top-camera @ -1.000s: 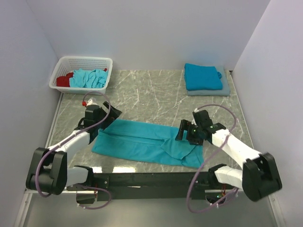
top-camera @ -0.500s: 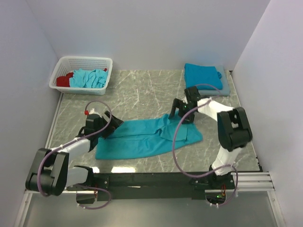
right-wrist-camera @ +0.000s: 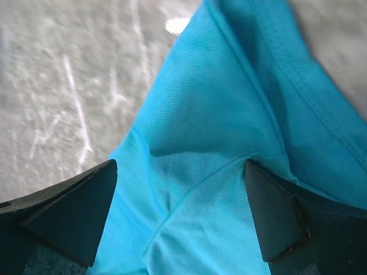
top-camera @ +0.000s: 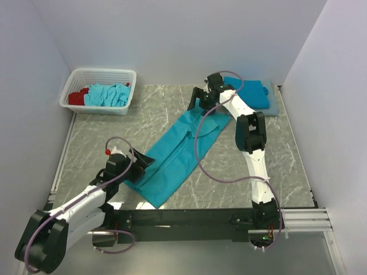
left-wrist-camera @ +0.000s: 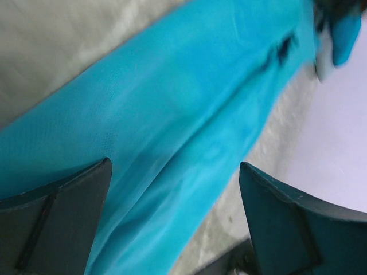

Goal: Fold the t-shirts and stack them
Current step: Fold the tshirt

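Observation:
A teal t-shirt [top-camera: 178,152], folded into a long strip, lies diagonally on the marble table [top-camera: 281,160], from near left to far right. My left gripper [top-camera: 139,166] is at its near-left end. In the left wrist view the gripper [left-wrist-camera: 175,172] has its jaws wide apart over the shirt [left-wrist-camera: 172,114]. My right gripper [top-camera: 202,106] is at the shirt's far end. In the right wrist view the gripper [right-wrist-camera: 178,166] has its jaws wide apart over a sleeve seam of the shirt [right-wrist-camera: 229,114]. A folded teal t-shirt [top-camera: 245,93] lies at the back right.
The folded teal t-shirt rests on a folded grey one [top-camera: 274,107]. A white lattice basket [top-camera: 100,75] at the back left holds crumpled turquoise garments [top-camera: 109,94] and a red one [top-camera: 76,97]. Walls close in on both sides.
The shirt has swung from lying across the front to a diagonal. My right gripper moved far back and left with its end. My left gripper moved nearer and right.

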`<state>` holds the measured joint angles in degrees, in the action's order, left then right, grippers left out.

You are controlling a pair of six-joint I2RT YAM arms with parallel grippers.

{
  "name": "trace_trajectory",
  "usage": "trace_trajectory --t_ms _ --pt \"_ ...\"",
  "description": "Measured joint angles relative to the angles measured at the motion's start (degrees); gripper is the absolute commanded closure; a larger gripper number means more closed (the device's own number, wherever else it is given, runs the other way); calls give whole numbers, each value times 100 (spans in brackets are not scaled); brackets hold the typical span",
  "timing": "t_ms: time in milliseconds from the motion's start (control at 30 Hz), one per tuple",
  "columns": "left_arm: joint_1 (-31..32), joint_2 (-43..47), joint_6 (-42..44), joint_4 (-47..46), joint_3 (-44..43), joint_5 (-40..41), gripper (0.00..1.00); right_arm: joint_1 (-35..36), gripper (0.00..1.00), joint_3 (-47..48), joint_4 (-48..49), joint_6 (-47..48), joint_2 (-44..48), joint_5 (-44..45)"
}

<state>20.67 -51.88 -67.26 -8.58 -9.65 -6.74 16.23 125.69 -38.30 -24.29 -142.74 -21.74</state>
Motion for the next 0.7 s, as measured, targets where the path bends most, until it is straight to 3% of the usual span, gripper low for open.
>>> trace_trajectory --t_ms 167,367,467,567,700 --pt "717 592 -452 404 181 31 1 76 2 509 -72 90 -302 -328" --pt "1300 1353 -223 1325 133 -98 1 140 1 551 -103 319 -302 -468" --pt "1368 1198 289 1915 -297 -85 1 223 2 498 -256 621 -144 -168" --pt "1368 774 935 2249 -1021 81 1 382 1 -170 -254 767 492 275" --pt "1370 4 1582 1937 -1759 -55 1 573 1 -1329 -129 721 1744 787"
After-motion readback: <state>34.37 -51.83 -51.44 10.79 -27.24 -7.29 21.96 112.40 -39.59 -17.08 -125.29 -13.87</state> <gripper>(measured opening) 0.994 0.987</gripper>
